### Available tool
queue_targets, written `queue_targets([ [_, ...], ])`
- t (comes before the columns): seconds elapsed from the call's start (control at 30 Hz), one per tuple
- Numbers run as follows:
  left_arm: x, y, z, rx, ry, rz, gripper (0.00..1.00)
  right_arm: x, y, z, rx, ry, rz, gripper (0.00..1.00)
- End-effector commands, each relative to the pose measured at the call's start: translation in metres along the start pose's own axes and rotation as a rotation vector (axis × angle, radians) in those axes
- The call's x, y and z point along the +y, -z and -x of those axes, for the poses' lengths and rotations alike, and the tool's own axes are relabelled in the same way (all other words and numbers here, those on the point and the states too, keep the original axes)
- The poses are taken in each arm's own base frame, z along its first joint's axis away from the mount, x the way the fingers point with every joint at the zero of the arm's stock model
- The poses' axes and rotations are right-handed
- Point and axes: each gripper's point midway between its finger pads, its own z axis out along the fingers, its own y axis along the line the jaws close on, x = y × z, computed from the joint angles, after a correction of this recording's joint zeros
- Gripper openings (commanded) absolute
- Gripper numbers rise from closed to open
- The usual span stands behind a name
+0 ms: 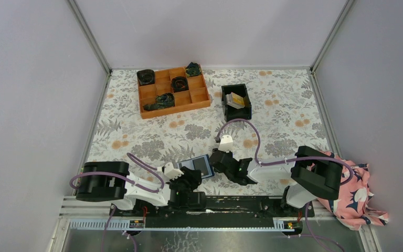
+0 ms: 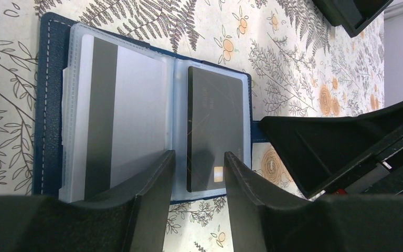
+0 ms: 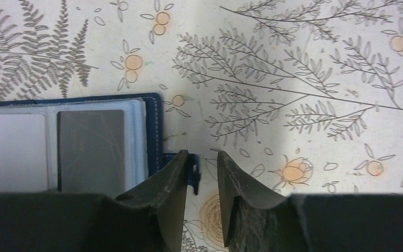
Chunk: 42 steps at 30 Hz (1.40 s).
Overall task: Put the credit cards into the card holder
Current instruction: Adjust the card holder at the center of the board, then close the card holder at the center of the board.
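Observation:
The navy card holder lies open on the floral cloth between my two grippers. In the left wrist view its clear sleeves hold a silver card with a dark stripe and a dark grey card with a chip. My left gripper is open and empty, its fingertips over the holder's near edge, either side of the fold. My right gripper is open, with the holder's snap tab between its fingers, beside the left one. More credit cards sit in the black bin.
The black square bin stands at the back, right of centre. An orange compartment tray with dark items sits at the back left. A floral cloth bundle lies by the right arm's base. Grey walls close in both sides.

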Motion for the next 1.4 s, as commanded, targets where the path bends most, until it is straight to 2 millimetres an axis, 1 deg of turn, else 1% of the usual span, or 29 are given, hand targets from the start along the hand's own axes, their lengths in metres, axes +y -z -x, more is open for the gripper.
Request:
queue_targets([
  [0.0,0.038,0.002,-0.01,0.061,-0.118,0.105,0.48,0.017,0.0,0.0,0.012,-0.021,0.089,0.34],
  [0.07,0.037,0.002,-0.009,0.057,-0.12,0.105,0.49,0.02,-0.001,-0.003,0.018,-0.037,0.106,0.31],
  [0.1,0.035,0.002,-0.009,0.057,-0.12,0.101,0.5,0.024,0.0,-0.007,0.038,-0.042,0.129,0.28],
  [0.2,0.032,0.003,-0.006,0.048,-0.125,0.097,0.55,0.027,0.0,-0.009,0.047,-0.055,0.145,0.16],
  [0.3,0.026,0.006,0.002,0.033,-0.133,0.083,0.6,0.022,0.001,-0.002,0.03,-0.067,0.126,0.07],
  [0.37,0.018,0.009,0.008,0.019,-0.133,0.071,0.62,0.016,0.003,0.005,0.012,-0.084,0.119,0.02],
  [0.4,0.014,0.01,0.011,0.012,-0.138,0.062,0.63,0.012,0.004,0.009,0.004,-0.092,0.116,0.0],
  [0.53,0.002,0.015,0.024,-0.02,-0.145,0.05,0.71,-0.004,0.005,0.024,-0.018,-0.124,0.104,0.0],
  [0.7,-0.005,0.019,0.036,-0.05,-0.149,0.039,0.73,-0.013,0.007,0.033,-0.031,-0.138,0.104,0.0],
  [0.8,-0.001,0.019,0.041,-0.062,-0.142,0.045,0.73,-0.014,0.008,0.035,-0.029,-0.134,0.109,0.0],
  [0.87,0.007,0.018,0.043,-0.066,-0.135,0.059,0.73,-0.014,0.008,0.035,-0.028,-0.134,0.111,0.0],
  [1.03,0.032,0.014,0.042,-0.06,-0.121,0.097,0.73,-0.012,0.011,0.037,-0.03,-0.136,0.122,0.0],
  [1.17,0.044,0.01,0.038,-0.05,-0.112,0.106,0.73,-0.013,0.012,0.041,-0.038,-0.132,0.119,0.0],
  [1.27,0.047,0.008,0.036,-0.043,-0.108,0.101,0.74,-0.011,0.013,0.042,-0.038,-0.127,0.123,0.0],
  [1.37,0.049,0.006,0.033,-0.034,-0.096,0.08,0.79,-0.01,0.013,0.041,-0.03,-0.124,0.125,0.0],
])
